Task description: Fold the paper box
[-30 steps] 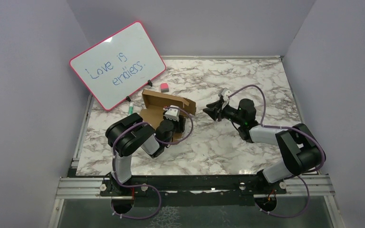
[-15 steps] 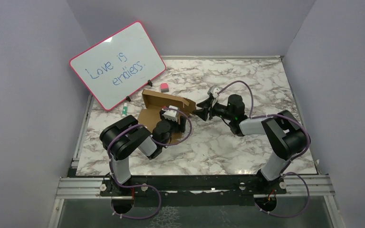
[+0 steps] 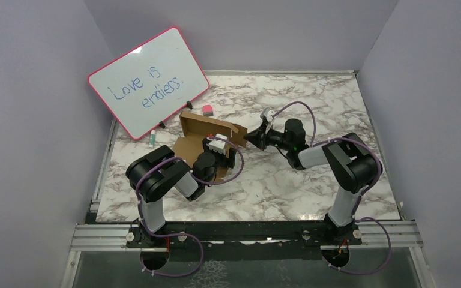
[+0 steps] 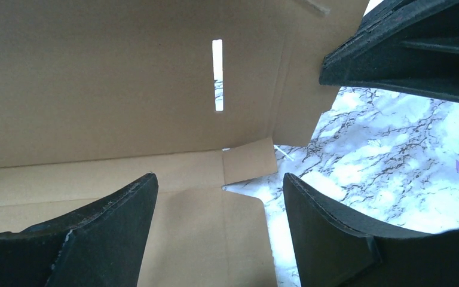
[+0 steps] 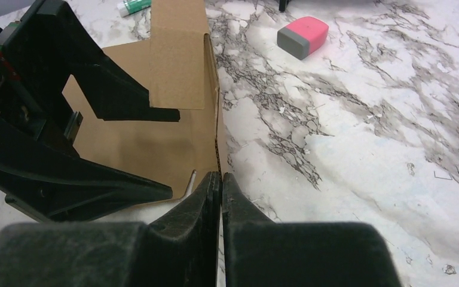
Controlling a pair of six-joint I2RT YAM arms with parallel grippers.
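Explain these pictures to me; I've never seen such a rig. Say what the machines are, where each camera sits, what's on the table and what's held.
A left arm and a right arm, both robots, are bolted to a marble table. The wide picture looks down from above and behind; the other two come from a camera on each wrist. On the table are a half-folded brown paper box, a pink-rimmed whiteboard, a pink-and-grey eraser and a marker. The left end effector is open over the box's floor, holding nothing. The right end effector is shut, its tips at an edge of the box; whether they pinch it is unclear.
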